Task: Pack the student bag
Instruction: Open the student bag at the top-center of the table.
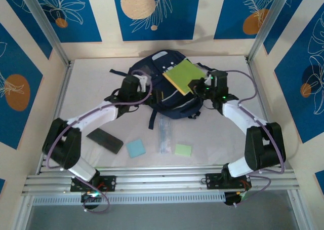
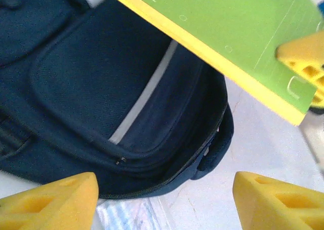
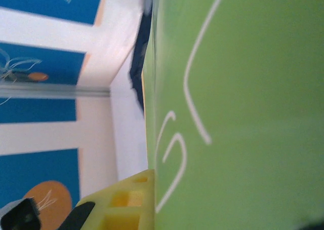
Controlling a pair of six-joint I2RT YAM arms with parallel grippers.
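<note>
**At far centre: notebook over bag**

We see the right gripper (image 1: 201, 86) fingers pinching a green notebook (image 1: 185, 75), tilted above the student bag (image 1: 152, 68). Fingers of the left gripper (image 2: 164, 207) stand spread over the bag's left side. The bag lies on the table (image 1: 91, 88), far middle.

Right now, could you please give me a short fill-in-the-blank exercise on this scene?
1. The right fingers grip a notebook with a ___ cover over the student bag.
2. The left fingers are ___, holding nothing.
3. The clear pouch lies between the green pad and a second pad coloured ___.
Missing: green; open; blue.
</note>
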